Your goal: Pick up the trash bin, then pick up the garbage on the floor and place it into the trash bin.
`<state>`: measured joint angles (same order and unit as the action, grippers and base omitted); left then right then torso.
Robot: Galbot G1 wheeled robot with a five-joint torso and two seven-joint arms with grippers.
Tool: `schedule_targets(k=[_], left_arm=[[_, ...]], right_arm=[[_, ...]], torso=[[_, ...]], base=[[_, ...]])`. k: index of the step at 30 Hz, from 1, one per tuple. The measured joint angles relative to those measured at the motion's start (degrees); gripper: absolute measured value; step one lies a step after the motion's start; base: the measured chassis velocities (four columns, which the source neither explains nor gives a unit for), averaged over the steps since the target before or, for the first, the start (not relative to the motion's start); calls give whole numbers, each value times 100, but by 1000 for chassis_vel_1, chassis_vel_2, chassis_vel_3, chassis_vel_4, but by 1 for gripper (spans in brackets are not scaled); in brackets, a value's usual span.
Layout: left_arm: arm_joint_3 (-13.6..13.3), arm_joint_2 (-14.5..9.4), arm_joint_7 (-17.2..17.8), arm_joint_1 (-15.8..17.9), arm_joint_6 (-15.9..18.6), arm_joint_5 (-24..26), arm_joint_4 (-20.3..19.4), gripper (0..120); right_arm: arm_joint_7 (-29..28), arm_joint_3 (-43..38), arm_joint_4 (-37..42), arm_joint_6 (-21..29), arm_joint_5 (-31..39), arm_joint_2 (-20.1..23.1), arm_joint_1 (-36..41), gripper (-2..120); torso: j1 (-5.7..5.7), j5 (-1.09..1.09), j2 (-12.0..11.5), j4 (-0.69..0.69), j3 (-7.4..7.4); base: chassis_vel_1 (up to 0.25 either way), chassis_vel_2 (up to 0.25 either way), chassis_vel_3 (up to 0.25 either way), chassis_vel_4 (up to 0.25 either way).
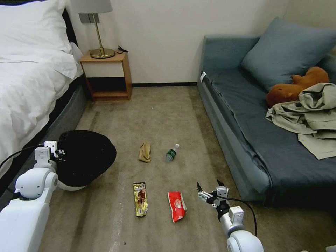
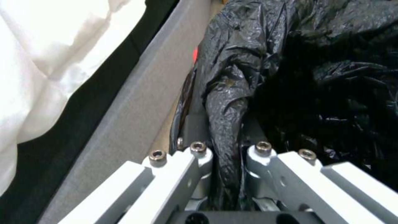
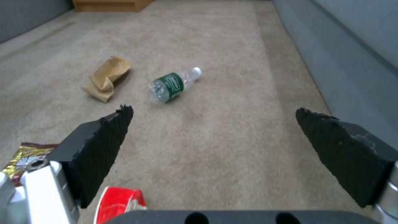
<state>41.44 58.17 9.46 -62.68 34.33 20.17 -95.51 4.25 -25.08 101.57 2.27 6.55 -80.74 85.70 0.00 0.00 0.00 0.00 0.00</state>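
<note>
Left gripper (image 2: 226, 155) clamped on bin (image 1: 82, 159) rim, beside bed (image 1: 31, 80). Right gripper (image 1: 211, 190) jaws apart, above carpet near red packet (image 1: 177, 205); bottle (image 3: 173, 85) beyond.

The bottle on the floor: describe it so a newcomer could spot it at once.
Start at the blue sofa and look to the carpet beside it. The bottle lies on its side next to a crumpled paper bag; alone among the litter, it is clear, with a green label and white cap.

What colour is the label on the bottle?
Dark green with white print. The bottle is clear with a white cap, lying on the carpet; the right wrist view shows it best.
</note>
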Motion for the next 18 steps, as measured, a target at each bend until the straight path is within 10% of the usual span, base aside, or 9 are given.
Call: schedule_targets(k=[18], left_arm=[[21,-22,-7,-49,-15,5,-80,4]], right_arm=[[-41,240,-109,229,-52,98,-140,100]], torso=[[0,0,0,0,0]], base=[[-32,38,42,-37]])
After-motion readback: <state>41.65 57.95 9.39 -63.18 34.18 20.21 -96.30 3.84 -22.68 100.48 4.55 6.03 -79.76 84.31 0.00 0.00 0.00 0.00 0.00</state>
